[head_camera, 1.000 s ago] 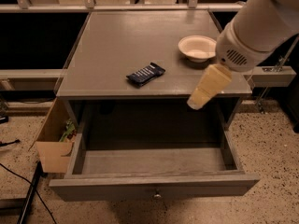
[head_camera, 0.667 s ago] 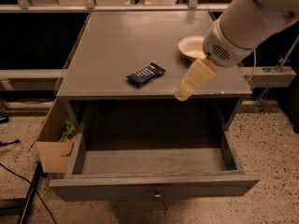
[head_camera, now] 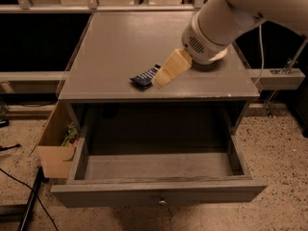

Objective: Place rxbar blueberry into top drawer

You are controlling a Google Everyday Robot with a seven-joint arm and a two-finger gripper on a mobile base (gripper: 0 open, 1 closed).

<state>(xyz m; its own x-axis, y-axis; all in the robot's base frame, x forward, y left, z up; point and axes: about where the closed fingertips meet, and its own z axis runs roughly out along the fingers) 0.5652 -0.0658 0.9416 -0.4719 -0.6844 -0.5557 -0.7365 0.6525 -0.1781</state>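
A: While the top drawer (head_camera: 159, 192) stands pulled right out under the bench (head_camera: 120, 42), where is the rxbar blueberry (head_camera: 143, 78)?

B: On the bench top, near the front edge and about halfway across, lying flat and a little askew. It is not in the drawer.

A: And the claw (head_camera: 161, 77)?

B: In front of the bar's right end, well above the bench. Its cream tip covers that end from this view. Whether it touches the wrapper I cannot tell.

A: Is it open or closed?

B: I cannot tell. It shows as one pale wedge slanting down and to the left from the thick white arm (head_camera: 211, 30). Whether it has hold of the bar I cannot tell either.

A: What does the drawer show?

B: Its grey bottom board, the two side walls and the flat front panel, with a small round knob (head_camera: 162, 202) at the panel's middle.

A: Anything beside the bench?

B: A tan cardboard box (head_camera: 54, 158) on the left, close against the drawer's side, with something green inside. Both stand on a speckled floor (head_camera: 279, 148)
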